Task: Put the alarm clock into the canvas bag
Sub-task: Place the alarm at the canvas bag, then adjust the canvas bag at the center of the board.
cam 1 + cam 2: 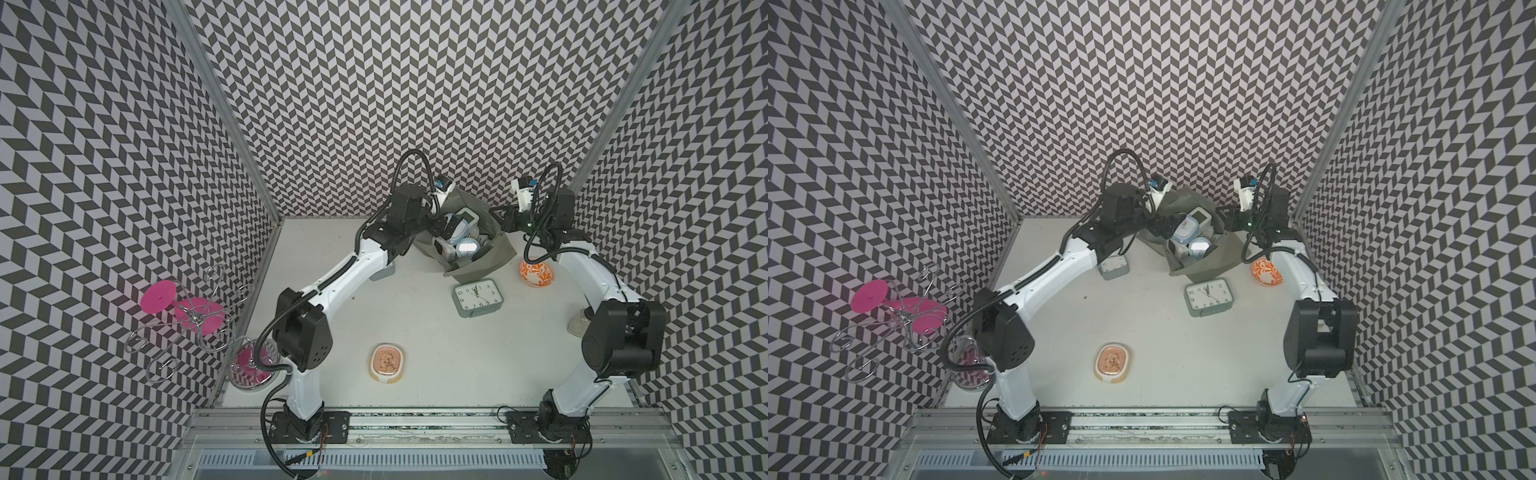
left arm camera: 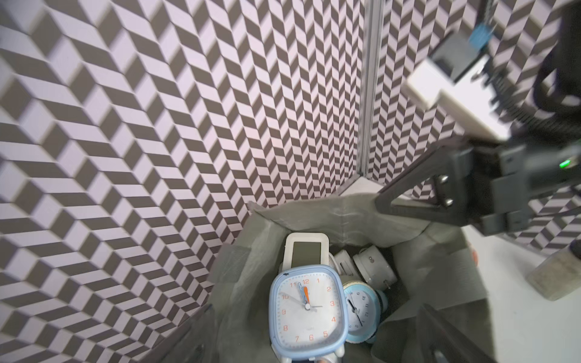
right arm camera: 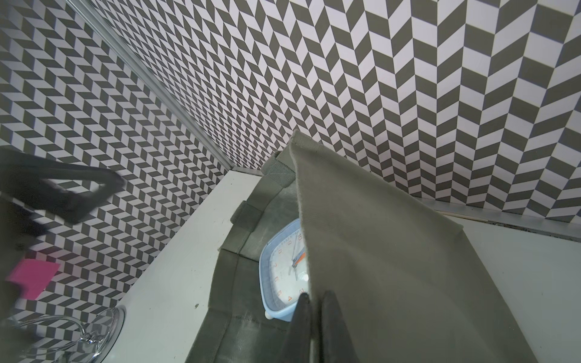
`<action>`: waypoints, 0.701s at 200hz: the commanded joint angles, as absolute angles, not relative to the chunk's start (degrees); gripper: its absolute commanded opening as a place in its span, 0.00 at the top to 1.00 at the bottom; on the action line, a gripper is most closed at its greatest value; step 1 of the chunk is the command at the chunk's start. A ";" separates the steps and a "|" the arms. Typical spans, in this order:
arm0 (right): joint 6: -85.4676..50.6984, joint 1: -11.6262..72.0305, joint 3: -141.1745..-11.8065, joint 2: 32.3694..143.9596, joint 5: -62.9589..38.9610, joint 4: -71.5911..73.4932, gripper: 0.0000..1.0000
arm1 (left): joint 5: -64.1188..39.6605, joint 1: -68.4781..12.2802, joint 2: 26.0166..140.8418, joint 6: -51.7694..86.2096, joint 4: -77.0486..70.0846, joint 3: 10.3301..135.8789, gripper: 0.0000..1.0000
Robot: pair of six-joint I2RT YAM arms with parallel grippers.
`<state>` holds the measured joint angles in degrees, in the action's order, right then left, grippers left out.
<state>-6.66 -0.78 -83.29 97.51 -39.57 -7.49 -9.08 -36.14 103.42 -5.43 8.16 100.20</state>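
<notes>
It was a lab robot test cell; chevron-patterned walls [image 1: 415, 104] rose behind and to both sides of the fingers [image 3: 333, 330]; aluminium posts [image 1: 224, 112] framed the corners; the left arm [image 1: 332, 274] and right arm [image 1: 582, 266] were bolted to a metal rail [image 1: 415, 415] along the white tabletop's [image 1: 436, 365] edge farthest from those fingers.
</notes>
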 commanded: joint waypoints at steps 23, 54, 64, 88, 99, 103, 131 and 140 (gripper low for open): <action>-7.03 -0.49 -83.43 93.70 -41.38 -4.10 1.00 | -8.46 -30.83 96.06 17.12 7.39 84.61 0.11; -7.30 -0.49 -83.43 93.87 -41.90 -3.80 1.00 | -12.16 -27.34 94.62 22.28 8.07 80.35 0.23; -7.33 -0.48 -83.39 93.79 -41.84 -3.91 1.00 | -13.34 -26.50 94.39 25.01 6.08 78.54 0.26; -7.22 -0.52 -83.01 93.36 -41.74 -3.81 1.00 | -17.36 -25.27 96.54 27.93 5.17 79.29 0.25; -7.26 -0.44 -83.01 93.25 -41.68 -3.71 1.00 | -18.71 -25.15 97.91 28.67 4.74 80.16 0.23; -7.23 -0.48 -82.99 93.25 -41.74 -3.70 1.00 | -19.07 -25.14 98.27 28.93 4.60 80.36 0.22; -7.23 -0.50 -82.97 93.43 -41.53 -3.78 1.00 | -21.25 -24.96 100.64 31.00 2.48 80.92 0.20; -7.25 -0.45 -83.06 93.43 -41.49 -3.78 1.00 | -21.52 -24.93 101.52 31.29 2.53 81.22 0.21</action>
